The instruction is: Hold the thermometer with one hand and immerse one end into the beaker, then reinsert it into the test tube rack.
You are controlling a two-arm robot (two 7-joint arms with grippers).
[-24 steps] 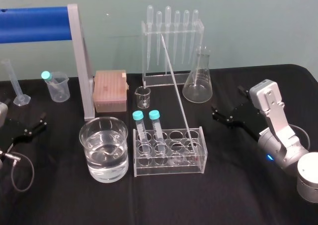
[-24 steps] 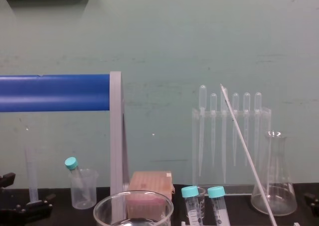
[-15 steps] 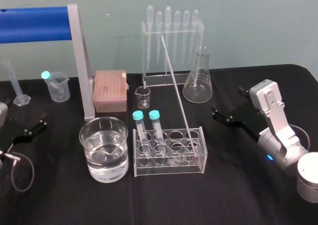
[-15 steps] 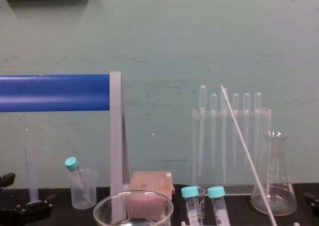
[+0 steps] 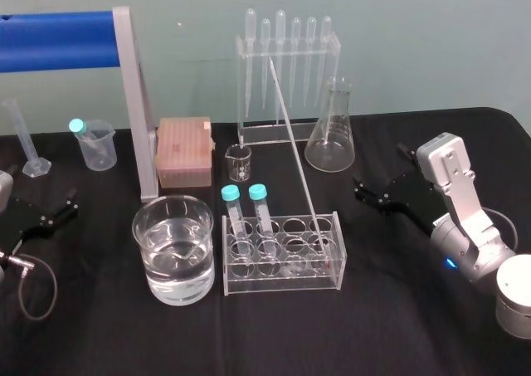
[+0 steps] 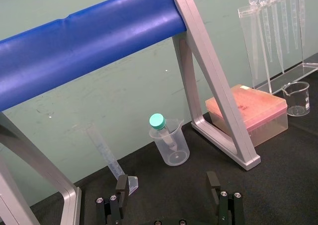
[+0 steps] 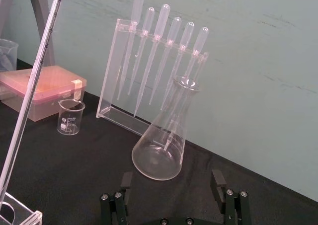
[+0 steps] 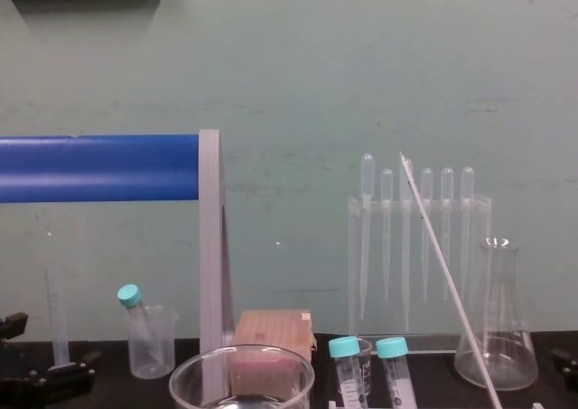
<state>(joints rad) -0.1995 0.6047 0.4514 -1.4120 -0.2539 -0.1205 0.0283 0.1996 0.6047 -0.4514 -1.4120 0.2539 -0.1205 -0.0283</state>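
The thermometer (image 5: 292,144) stands slanted in the test tube rack (image 5: 282,270), its lower end in a cell at the rack's right end and its top leaning toward the pipette stand (image 5: 286,77) behind the rack. Nothing grips it. The right gripper (image 5: 378,165) hovers right of the rack with its fingers spread wide and empty, and the left gripper (image 6: 167,181) sits parked far left of the rack, fingers likewise apart. The step in hand looks to be the first reach. A good grasp would likely take the rod's bare middle above the rack, then draw it out along its own slant so the glass does not lever against the cell wall. The part-filled beaker (image 5: 143,260) stands just left of the rack, and two capped tubes (image 5: 245,214) in the rack's left end rise on that path and need clearing. Right of the rack the black surface (image 5: 390,310) lies open.
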